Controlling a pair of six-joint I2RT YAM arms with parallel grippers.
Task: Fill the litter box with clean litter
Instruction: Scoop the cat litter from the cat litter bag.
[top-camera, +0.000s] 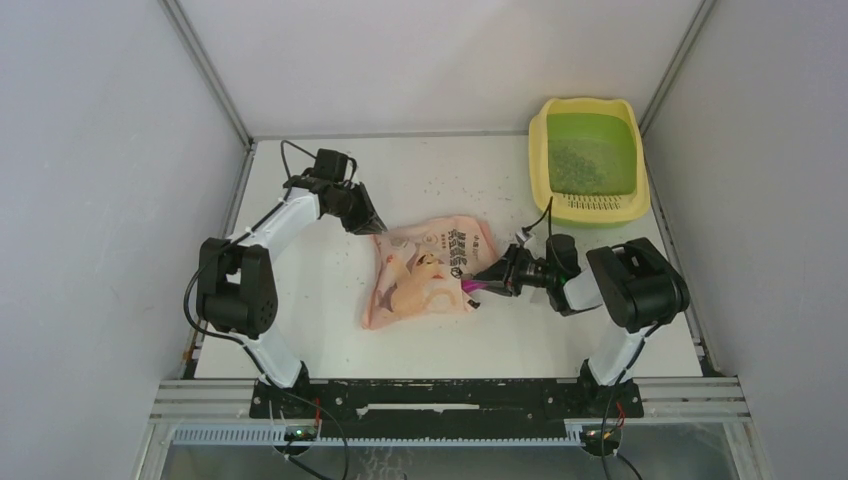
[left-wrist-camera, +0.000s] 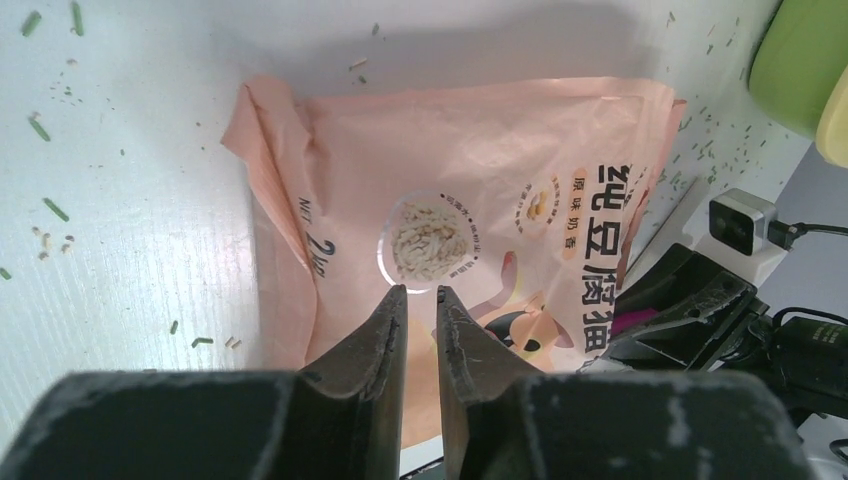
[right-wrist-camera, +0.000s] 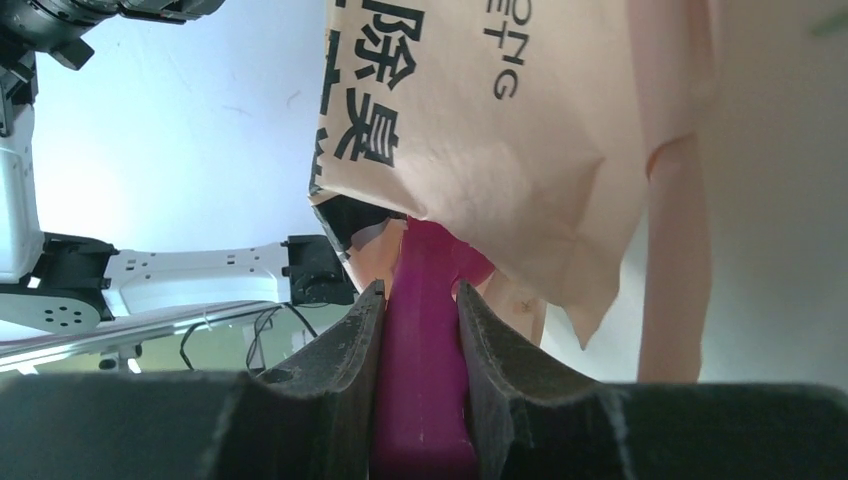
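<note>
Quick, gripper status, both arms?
Left gripper: nearly closed over the bag edge; holding nothing.
Right gripper: closed on the magenta scoop handle.

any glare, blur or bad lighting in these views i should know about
Top external: even soft light, sharp, only faint shadows on the table. Left wrist: the table glares near white at left, while the bag print is sharp. Right wrist: backlit and washed out at upper left; the scoop, close to the lens, looks soft.
</note>
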